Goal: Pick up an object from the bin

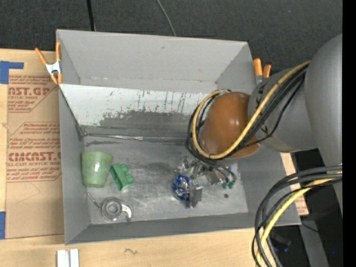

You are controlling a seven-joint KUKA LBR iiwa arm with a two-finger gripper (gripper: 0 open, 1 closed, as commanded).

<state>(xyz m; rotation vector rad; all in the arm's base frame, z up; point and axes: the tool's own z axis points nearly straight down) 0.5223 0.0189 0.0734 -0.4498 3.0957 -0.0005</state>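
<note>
You see a small blue-and-white thing [179, 187], lumpy in outline, lying on the floor of the bin [150, 88], right of centre and near the front wall, just beside the gripper [194, 194]. You cannot tell its kind.

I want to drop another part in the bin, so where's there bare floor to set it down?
Bare floor: the middle of the bin, between the green block and the blue thing, and along the back wall's foot. Crowded: the left front, with green cup, block and silver ring; and the right, where the gripper hangs by the blue thing.
</note>
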